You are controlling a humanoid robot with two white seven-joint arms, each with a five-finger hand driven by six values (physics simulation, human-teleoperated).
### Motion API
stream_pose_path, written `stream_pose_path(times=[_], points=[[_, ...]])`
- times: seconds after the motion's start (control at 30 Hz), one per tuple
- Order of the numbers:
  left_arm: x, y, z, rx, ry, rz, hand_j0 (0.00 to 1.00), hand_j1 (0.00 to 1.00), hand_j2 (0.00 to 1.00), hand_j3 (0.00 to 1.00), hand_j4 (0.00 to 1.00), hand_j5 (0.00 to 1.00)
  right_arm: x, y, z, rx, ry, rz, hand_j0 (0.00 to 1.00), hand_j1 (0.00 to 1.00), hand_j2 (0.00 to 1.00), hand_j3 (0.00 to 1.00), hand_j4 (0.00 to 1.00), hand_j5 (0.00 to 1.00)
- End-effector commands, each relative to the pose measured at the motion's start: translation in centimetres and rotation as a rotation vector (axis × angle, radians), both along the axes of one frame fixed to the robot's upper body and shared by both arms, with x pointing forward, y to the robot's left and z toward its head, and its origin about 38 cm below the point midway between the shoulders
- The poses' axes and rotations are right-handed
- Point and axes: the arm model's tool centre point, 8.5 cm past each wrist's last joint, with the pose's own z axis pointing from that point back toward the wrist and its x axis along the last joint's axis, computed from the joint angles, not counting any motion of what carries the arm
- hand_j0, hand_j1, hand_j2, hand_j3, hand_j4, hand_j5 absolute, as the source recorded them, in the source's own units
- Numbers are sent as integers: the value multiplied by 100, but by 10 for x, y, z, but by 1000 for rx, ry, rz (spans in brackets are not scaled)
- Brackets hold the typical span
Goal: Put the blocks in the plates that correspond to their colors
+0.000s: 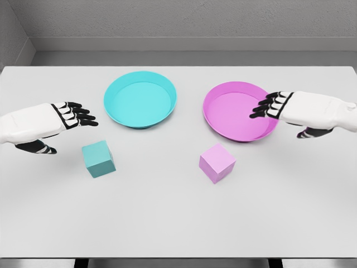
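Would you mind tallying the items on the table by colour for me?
Teal: 2, a round teal plastic plate and a teal cube block.
Pink: 2, a round pink plastic plate and a pink cube block.
Total: 4, all on the white table.

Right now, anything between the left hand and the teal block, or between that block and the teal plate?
Nothing visible. The left hand hangs open above and left of the teal block, with bare table between. The teal plate lies behind the block, nothing between. The pink block sits well to the right.
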Motion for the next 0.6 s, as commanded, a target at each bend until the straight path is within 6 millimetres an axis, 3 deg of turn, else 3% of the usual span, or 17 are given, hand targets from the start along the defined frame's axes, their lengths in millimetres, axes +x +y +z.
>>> stream_pose_path(times=[0.0,0.1,0.23,0.4,0.47,0.57], points=[[0,0,0,-4,2,2,100,100,100,100,100,100,1,-3,3,2,-7,-10,100,100,100,100,100,100],[0,-4,-3,-7,9,-7,100,100,100,100,100,100,3,-8,13,12,-34,-27,100,100,100,100,100,100],[5,-35,-22,61,58,-78,100,100,100,100,100,100,4,0,13,38,-42,-14,100,100,100,100,100,100],[2,-47,-26,113,43,-118,100,100,100,100,100,100,-7,52,-10,53,7,131,100,100,100,100,100,100],[6,-54,-31,151,12,-131,100,100,100,100,100,100,-10,66,-24,34,47,174,100,100,100,100,100,100],[7,-56,-34,183,-4,-137,100,100,100,100,100,100,-12,78,-29,36,60,205,100,100,100,100,100,100]])
